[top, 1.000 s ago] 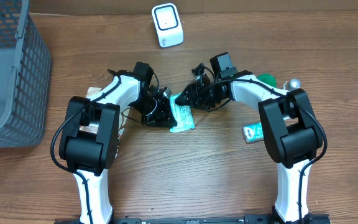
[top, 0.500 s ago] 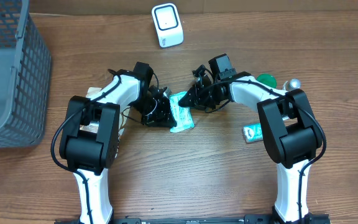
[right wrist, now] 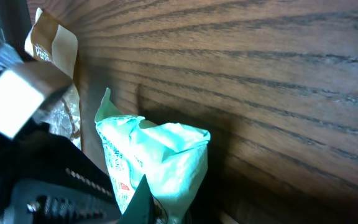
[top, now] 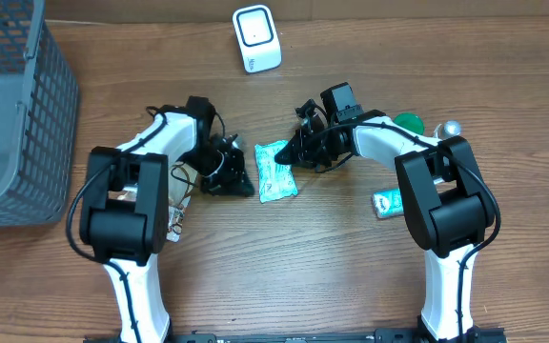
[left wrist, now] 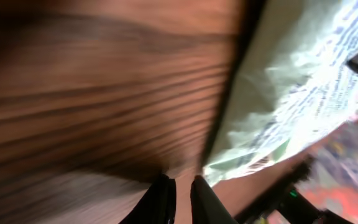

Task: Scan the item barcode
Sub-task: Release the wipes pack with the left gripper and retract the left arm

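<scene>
Your mint pouch (top: 276,171) lies flat between the arms. It looks light, soft and crinkly, so it will likely flop. Take it by the stiffer sealed edge. The right gripper (top: 291,152) is closed at its top corner, while the left gripper (top: 244,183) sits beside it, nearly closed and empty.

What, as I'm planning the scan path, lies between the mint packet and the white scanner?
Nothing: bare table runs from mint packet to white scanner, as the overhead view shows.

White arms (top: 163,135), black joints, black left gripper (top: 244,183)
</scene>
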### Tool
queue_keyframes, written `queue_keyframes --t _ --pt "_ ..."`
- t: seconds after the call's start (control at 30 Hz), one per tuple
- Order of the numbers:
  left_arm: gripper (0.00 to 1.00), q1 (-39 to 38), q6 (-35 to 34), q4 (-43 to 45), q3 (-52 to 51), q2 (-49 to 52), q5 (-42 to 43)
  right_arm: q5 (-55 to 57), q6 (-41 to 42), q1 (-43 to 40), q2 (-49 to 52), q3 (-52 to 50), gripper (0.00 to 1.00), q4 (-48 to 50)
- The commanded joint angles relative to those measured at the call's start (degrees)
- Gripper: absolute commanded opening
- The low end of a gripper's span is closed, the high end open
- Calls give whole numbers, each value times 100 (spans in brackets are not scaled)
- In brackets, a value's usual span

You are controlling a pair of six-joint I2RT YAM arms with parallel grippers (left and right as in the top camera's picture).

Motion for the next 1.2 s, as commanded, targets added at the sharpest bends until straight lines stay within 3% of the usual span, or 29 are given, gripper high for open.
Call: queue_keyframes --t 0.0,0.23,0.37,0.4,0.43,0.5,0.53,1.17 --pt "17 94 -59 26 -7 -623 -1202 693 -44 -33 181 -181 4 -4" --pt "20 133 -570 22 680 -1816 -3237 691 -44 -33 181 -181 4 -7" --pt "37 326 -798 31 1047 -2190 -4085 691 -44 -33 181 -181 4 -11" --pt "43 409 -793 26 1141 -2240 -4214 691 -44 -33 181 -181 4 -11" --pt "56 476 -796 26 1189 -2256 -4297 691 -44 -33 181 -181 4 -11" --pt "94 619 -791 22 1226 -2267 -4378 691 -44 -33 181 -181 4 -11" --pt "100 671 -791 0 1224 -2267 -4376 691 -44 -33 181 -181 4 -11" --pt "100 765 -791 -87 1220 -2258 -4354 691 -42 -33 181 -181 4 -13"
